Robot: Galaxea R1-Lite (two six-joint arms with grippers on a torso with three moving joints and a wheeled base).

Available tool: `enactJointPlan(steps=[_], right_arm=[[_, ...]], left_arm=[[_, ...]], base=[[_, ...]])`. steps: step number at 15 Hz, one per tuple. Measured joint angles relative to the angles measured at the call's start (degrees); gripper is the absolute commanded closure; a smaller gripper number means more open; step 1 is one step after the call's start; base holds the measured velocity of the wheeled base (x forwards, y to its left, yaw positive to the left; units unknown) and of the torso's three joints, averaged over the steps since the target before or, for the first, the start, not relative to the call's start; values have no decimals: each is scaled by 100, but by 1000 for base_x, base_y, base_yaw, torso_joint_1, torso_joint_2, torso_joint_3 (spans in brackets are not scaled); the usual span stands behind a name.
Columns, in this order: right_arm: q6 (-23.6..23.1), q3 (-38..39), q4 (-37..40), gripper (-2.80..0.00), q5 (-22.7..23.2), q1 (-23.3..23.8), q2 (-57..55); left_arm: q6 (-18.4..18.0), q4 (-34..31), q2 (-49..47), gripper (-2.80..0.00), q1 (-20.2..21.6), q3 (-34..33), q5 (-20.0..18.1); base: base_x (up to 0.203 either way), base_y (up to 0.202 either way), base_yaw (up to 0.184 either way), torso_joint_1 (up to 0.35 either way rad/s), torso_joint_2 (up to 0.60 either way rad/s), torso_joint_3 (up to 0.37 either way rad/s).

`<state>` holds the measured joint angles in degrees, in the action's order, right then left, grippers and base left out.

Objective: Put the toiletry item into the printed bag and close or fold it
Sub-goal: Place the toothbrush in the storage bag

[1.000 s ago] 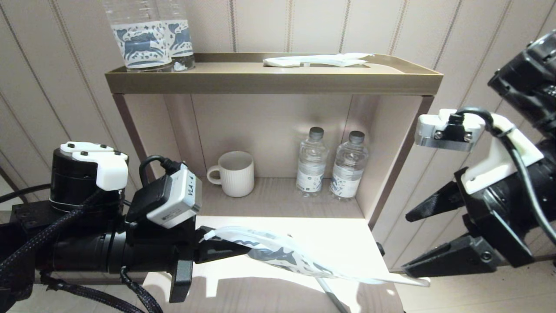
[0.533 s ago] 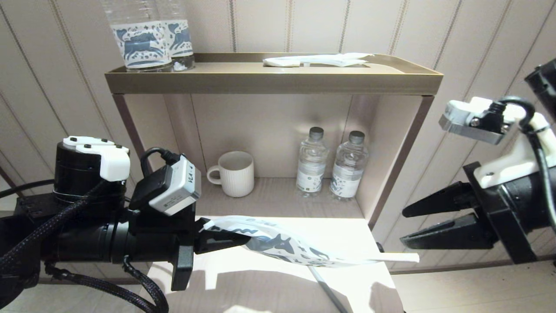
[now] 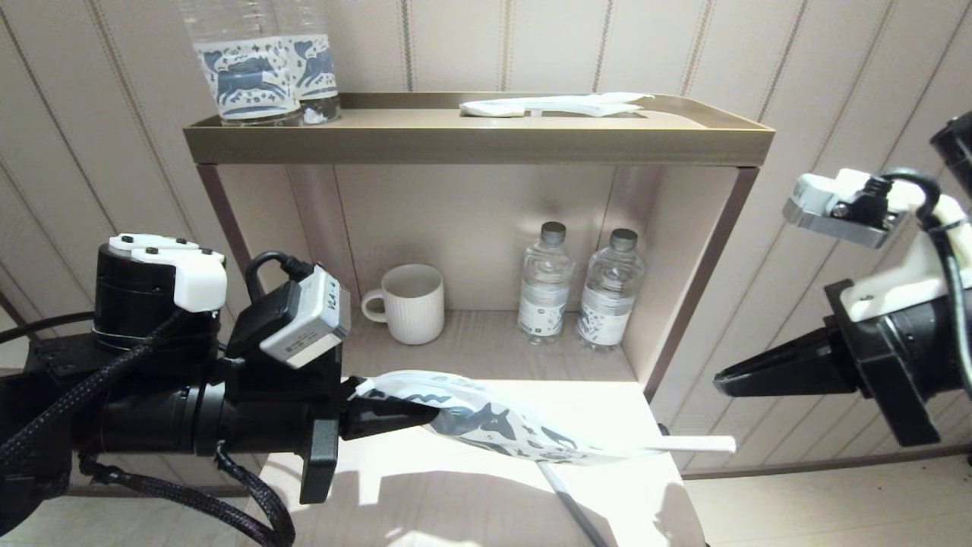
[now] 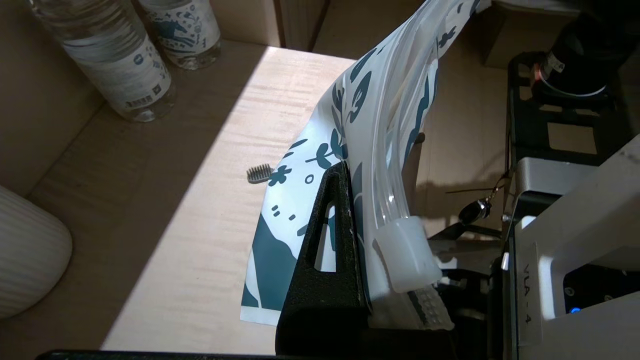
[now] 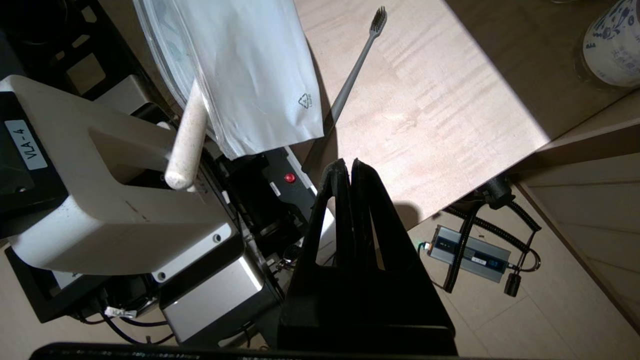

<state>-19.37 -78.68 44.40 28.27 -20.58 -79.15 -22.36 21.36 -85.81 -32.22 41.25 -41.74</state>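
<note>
My left gripper [image 3: 429, 416] is shut on one end of the printed bag [image 3: 501, 429], a white pouch with dark blue horse print, and holds it nearly level above the table. In the left wrist view one black finger [image 4: 330, 240] presses the bag [image 4: 320, 150]. The toiletry item's pale handle [image 3: 695, 445] sticks out of the bag's far end, and the right wrist view shows that handle [image 5: 187, 135] beside the bag's plain side [image 5: 250, 75]. Its head is hidden inside. My right gripper [image 3: 720, 374] hangs to the right of the handle's tip, shut and empty [image 5: 348, 167].
A grey toothbrush [image 3: 568, 505] lies on the sunlit table [image 3: 607, 410] under the bag, bristle head [image 4: 259, 173] toward the shelf. The niche holds a ribbed mug [image 3: 410, 304] and two small bottles [image 3: 547, 285]. The top shelf carries two horse-label bottles [image 3: 258, 68] and a white packet [image 3: 554, 105].
My right gripper has gone from wide open to shut. The bag's free end has risen to nearly level.
</note>
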Motion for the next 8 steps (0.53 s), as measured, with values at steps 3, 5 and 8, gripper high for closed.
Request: enactJointPlan(steps=[3,5,8], right_arm=[[-94,295,-481,0,90,129,10],[-225,431,-636,0,502,305,2],[-343,515,-711,0,966,410,-4]], left_arm=[[504,3,0,0,77,147,-243],[570,1,1,0,196,213,-472],[581,-6,-2,0,227,232,-522]], base=[[0,0,0,0,0,0],[0,0,0,0,0,0],[0,0,0,0,0,0]])
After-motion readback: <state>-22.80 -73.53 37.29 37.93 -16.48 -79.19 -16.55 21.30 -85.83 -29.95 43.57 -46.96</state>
